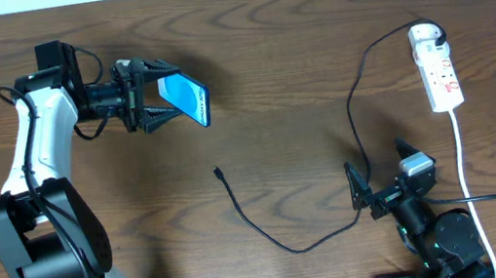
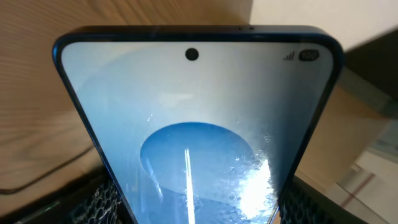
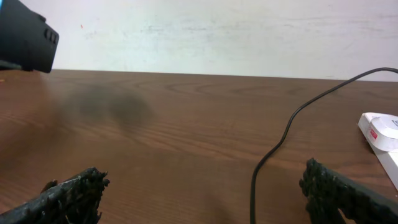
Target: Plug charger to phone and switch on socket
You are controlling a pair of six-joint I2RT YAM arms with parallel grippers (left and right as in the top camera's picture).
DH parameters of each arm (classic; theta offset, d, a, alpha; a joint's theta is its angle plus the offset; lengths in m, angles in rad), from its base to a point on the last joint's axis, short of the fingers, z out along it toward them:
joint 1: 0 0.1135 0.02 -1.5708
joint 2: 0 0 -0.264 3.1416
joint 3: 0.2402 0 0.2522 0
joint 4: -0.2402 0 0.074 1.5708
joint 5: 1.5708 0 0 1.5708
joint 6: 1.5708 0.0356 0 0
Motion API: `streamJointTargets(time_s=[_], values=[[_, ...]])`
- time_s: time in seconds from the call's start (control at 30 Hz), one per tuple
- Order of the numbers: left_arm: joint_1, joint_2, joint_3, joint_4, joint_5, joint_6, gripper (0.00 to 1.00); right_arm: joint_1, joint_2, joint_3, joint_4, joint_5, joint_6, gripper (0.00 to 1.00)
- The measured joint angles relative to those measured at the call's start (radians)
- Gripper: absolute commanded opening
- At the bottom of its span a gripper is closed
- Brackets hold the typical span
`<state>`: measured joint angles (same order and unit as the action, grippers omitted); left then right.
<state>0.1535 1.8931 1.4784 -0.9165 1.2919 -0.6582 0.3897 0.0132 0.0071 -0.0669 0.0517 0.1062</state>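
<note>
The overhead view looks straight down on the whole bench (image 1: 288, 143), far edge at the top. The left wrist view sits close against the phone (image 2: 199, 124) (its screen fills the frame). The right wrist view, low by the near right corner, faces the far edge and the wall (image 3: 217, 31), and shares the charger (image 3: 252, 199) and socket (image 3: 380, 134) with the overhead view.

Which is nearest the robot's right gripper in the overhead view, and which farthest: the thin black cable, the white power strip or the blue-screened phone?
1. Thin black cable, running right beside the right gripper.
2. White power strip, beyond it near the table's right side.
3. Blue-screened phone, across the table, held in the left gripper.
</note>
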Motion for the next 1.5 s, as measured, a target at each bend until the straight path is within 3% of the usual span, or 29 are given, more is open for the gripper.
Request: streamJointTargets(time_s=[0.4, 1.5], values=[[0.0, 0.0, 0.0, 0.0, 0.151, -0.065, 0.65, 0.0, 0.0, 0.0, 0.0, 0.0, 0.0, 0.99], [0.0, 0.0, 0.0, 0.0, 0.166, -0.131, 0.65, 0.0, 0.0, 0.0, 0.0, 0.0, 0.0, 0.99]])
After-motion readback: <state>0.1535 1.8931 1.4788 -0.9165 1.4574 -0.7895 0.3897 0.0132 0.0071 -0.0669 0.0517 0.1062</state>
